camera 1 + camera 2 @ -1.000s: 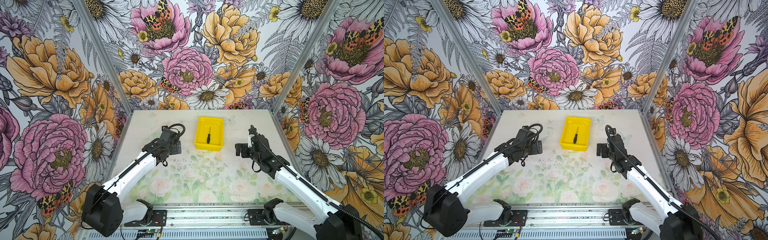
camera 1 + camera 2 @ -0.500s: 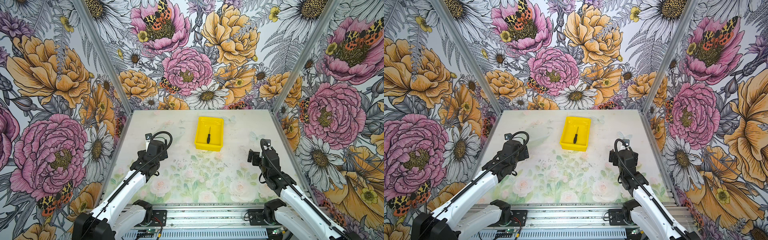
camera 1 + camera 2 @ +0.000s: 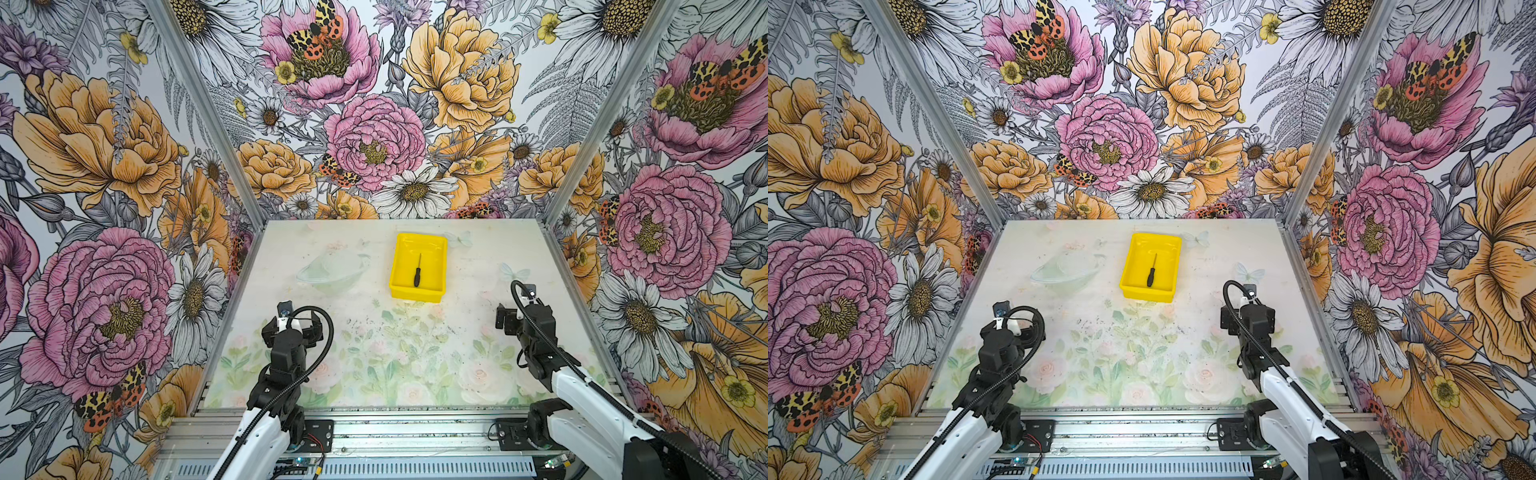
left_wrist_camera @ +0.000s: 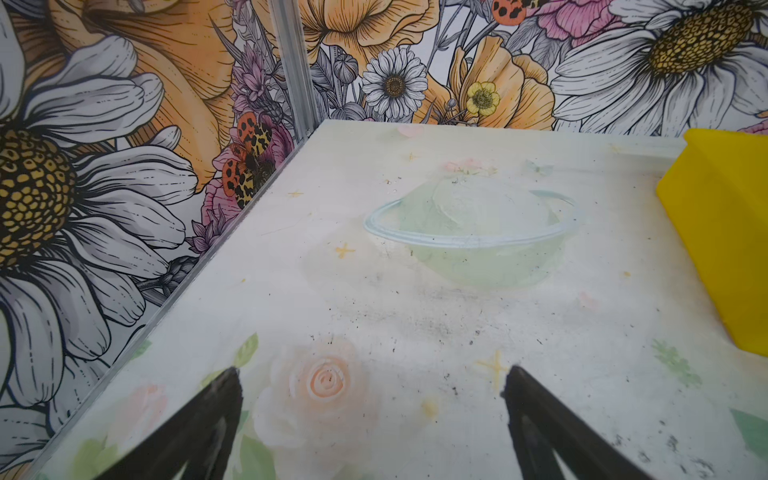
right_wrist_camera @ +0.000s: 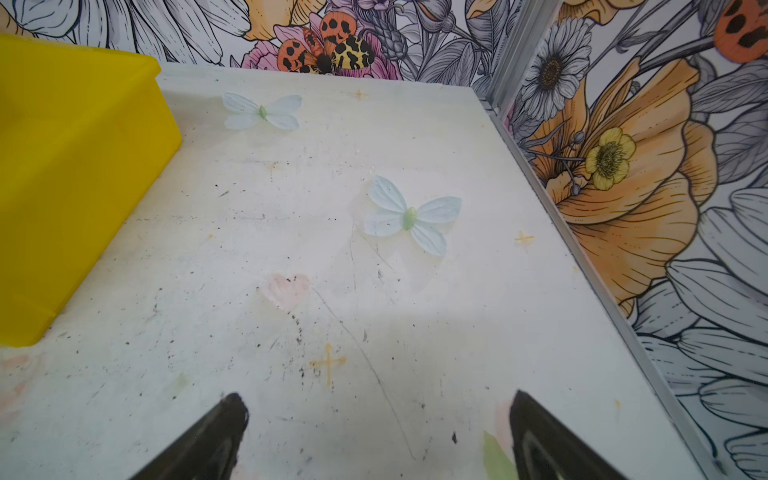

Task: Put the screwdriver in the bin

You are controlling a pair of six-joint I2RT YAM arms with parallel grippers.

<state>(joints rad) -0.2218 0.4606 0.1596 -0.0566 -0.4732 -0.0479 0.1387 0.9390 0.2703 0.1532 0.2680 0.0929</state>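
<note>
Left arm (image 3: 286, 345) and right arm (image 3: 536, 332) backed off, jaws open and empty; screwdriver (image 3: 418, 270) sits in the bin (image 3: 415, 295) well ahead of them, so job looks done.

Open tabletop (image 3: 365, 357) surrounds the bin (image 3: 417, 294) on every side.

My left gripper (image 4: 372, 374) hangs over the pale, scuffed tabletop (image 4: 374, 316), its two black fingers (image 4: 208, 424) spread wide with only a printed peach rose (image 4: 326, 380) between them. Farther ahead lies a printed pale green ringed planet (image 4: 469, 232). Off to the side stands the bright yellow plastic bin (image 4: 727, 249), only its outer wall showing. Flowered wall panels (image 4: 104, 166) meet at a silver metal post (image 4: 291, 62).
</note>
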